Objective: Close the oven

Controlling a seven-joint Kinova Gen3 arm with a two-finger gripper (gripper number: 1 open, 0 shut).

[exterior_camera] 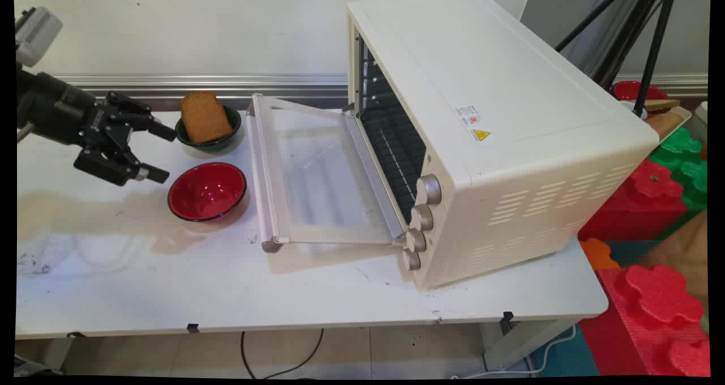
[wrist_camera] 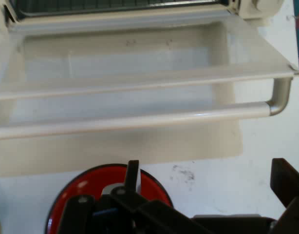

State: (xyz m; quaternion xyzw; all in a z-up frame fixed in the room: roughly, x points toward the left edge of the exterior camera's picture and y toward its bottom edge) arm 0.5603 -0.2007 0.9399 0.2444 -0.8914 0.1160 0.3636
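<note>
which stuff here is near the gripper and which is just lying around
By the gripper, fingers open:
red bowl
green bowl holding bread
oven, its door folded down

Lying about:
foam blocks
tripod
cable under table

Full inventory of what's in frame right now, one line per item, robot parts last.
toaster oven: 1, cream white, table's right half, turned at an angle
oven door: 1, glass, folded down open toward the bowls
red bowl: 1, red with a dark rim, left of the door handle, empty
dark bowl: 1, dark green, behind the red bowl
bread slice: 1, brown, standing in the dark bowl
foam blocks: several, red, green and orange, right of the table
table: 1, white
pincer: 1, black, open, left of both bowls, above the table
</note>
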